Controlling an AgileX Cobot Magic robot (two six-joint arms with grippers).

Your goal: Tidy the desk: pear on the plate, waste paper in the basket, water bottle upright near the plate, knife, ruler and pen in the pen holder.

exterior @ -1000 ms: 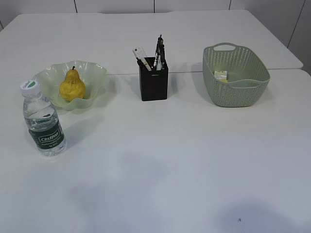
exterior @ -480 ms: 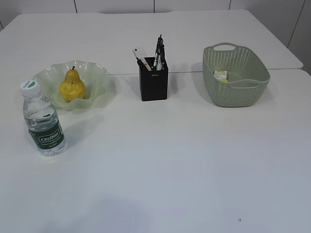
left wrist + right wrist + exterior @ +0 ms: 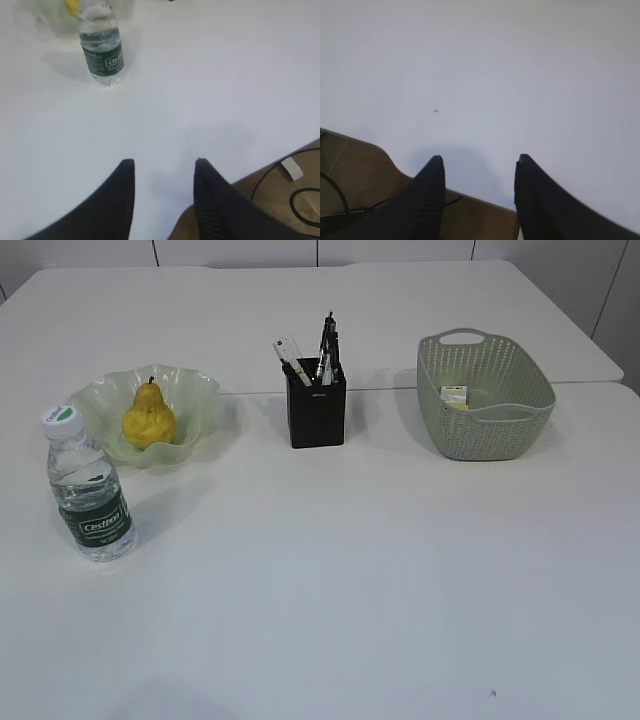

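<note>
The yellow pear [image 3: 149, 416] rests in the ruffled pale green plate [image 3: 200, 392] at the left of the white desk [image 3: 350, 570]. Just in front of the plate the water bottle [image 3: 89, 486] [image 3: 101, 43] stands upright. At centre back, the black pen holder [image 3: 317, 416] holds pens and the clear ruler [image 3: 291, 352]; I cannot pick out the knife. Waste paper [image 3: 455, 395] lies inside the green basket [image 3: 485, 430] at the right. Neither arm shows in the exterior view. My left gripper [image 3: 164, 162] is open over the desk's front edge, well short of the bottle. My right gripper [image 3: 479, 159] is open, empty.
The desk's near edge [image 3: 470, 197] and the brown floor with dark cables [image 3: 300, 200] lie under both wrists. A tiny dark speck [image 3: 492, 694] sits on the tabletop at front right. A second table section [image 3: 400, 300] adjoins behind.
The faint arm shadows on the front of the desk have slid toward the near edge and faded out. Nothing on the desk has moved.
</note>
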